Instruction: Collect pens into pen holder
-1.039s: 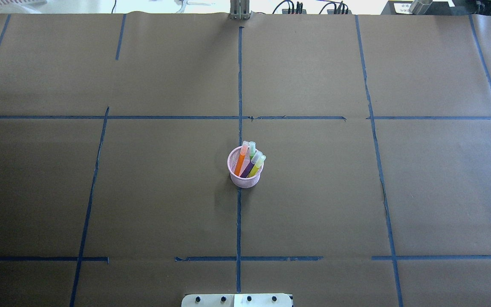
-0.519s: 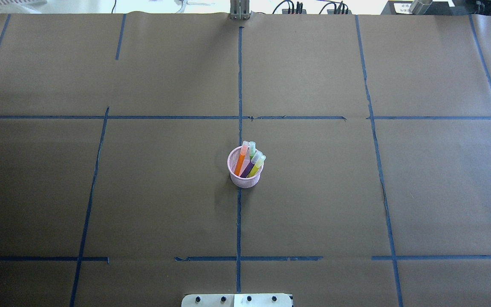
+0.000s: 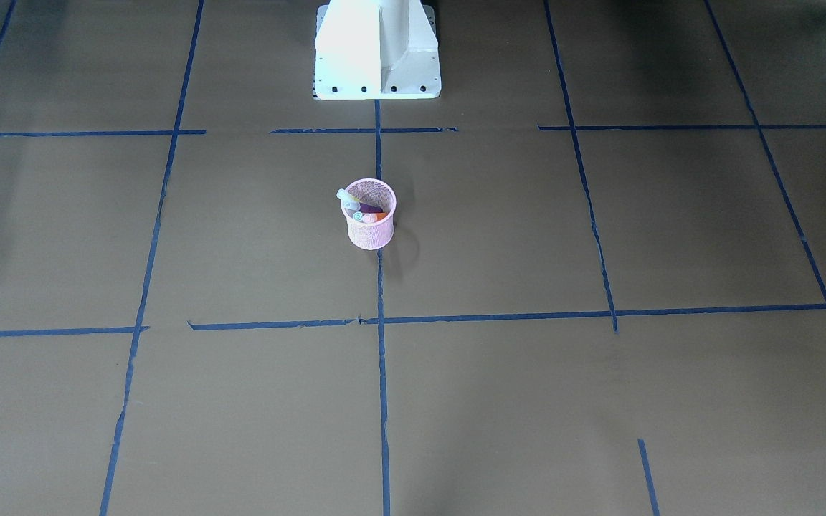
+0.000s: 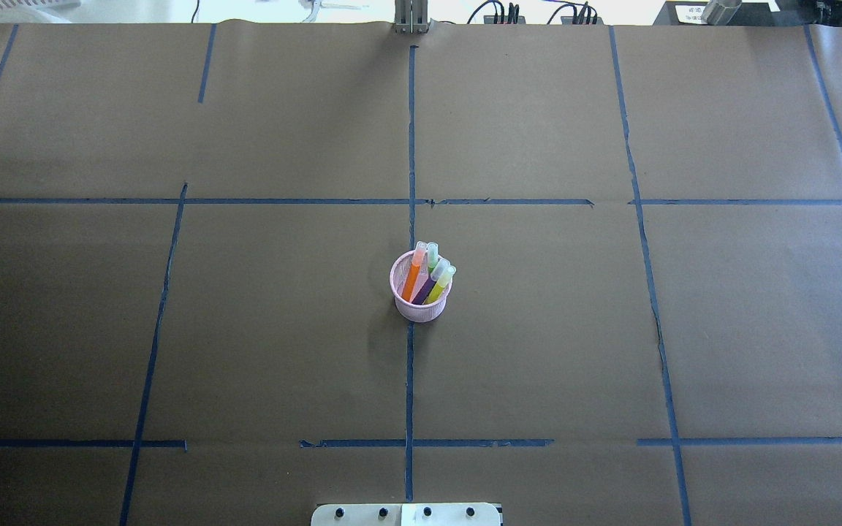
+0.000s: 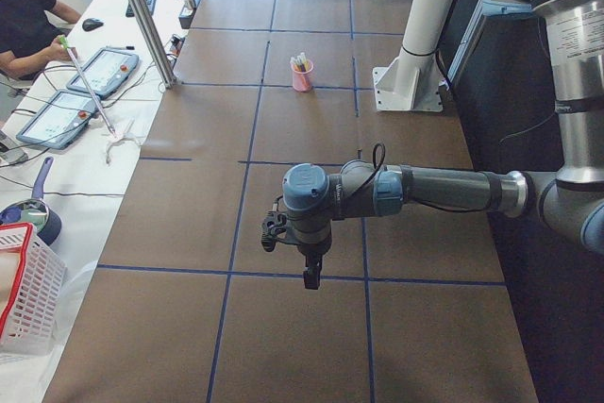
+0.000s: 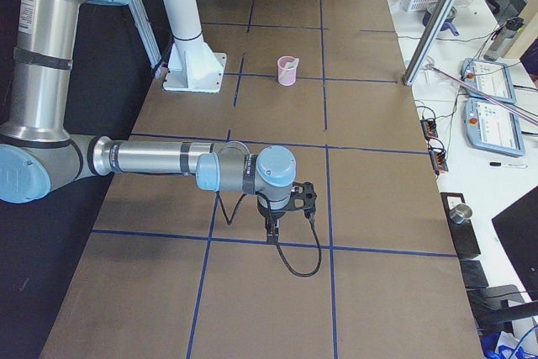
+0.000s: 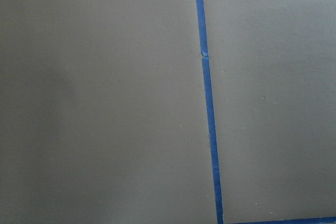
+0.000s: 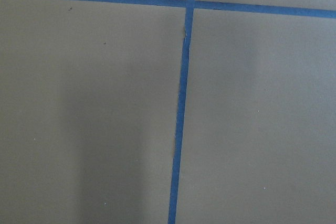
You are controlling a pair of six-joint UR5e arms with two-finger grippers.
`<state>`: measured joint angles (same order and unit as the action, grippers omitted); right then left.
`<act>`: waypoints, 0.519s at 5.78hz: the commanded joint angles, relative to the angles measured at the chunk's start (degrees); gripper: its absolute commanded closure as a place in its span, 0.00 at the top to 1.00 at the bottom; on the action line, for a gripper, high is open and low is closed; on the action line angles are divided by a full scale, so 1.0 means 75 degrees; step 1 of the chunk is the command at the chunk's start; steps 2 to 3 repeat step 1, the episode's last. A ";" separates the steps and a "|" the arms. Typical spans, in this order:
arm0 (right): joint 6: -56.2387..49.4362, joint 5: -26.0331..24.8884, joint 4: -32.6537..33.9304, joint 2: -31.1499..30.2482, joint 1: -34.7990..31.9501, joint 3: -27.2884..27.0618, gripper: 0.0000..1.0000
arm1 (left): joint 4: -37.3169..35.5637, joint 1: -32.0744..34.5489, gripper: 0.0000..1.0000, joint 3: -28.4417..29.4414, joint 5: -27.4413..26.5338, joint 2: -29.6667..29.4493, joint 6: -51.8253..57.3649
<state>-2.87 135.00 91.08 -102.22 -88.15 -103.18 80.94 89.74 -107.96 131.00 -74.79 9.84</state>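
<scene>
Brown paper covers the surface [image 4: 172, 329], crossed by blue tape lines [image 4: 410, 146]. Near its middle, on the centre tape line, the pink mesh pen holder [image 4: 421, 305] stands upright in front of the white robot base [image 3: 377, 50]. The pens [image 4: 428, 274] stand inside it, leaning toward the far side with their pale caps above the rim; an orange pen [image 4: 412, 281] and a purple pen [image 4: 425, 289] lie side by side among them.

At one end of the surface hangs the left pincer [image 5: 310, 282], pointing down, well apart from the holder. At the other end the right pincer [image 6: 271, 238] does likewise. I cannot tell whether either is open or closed. Both wrist views show only paper and tape.
</scene>
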 commanded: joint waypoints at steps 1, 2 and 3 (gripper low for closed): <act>0.0008 0.0000 -0.0014 0.0000 0.0000 -0.0012 1.00 | 0.0001 0.0000 1.00 0.0074 -0.0017 -0.0001 0.0035; 0.0008 0.0000 -0.0014 0.0000 0.0000 -0.0012 1.00 | 0.0001 0.0000 1.00 0.0074 -0.0017 -0.0001 0.0035; 0.0008 0.0000 -0.0014 0.0000 0.0000 -0.0012 1.00 | 0.0001 0.0000 1.00 0.0074 -0.0017 -0.0001 0.0035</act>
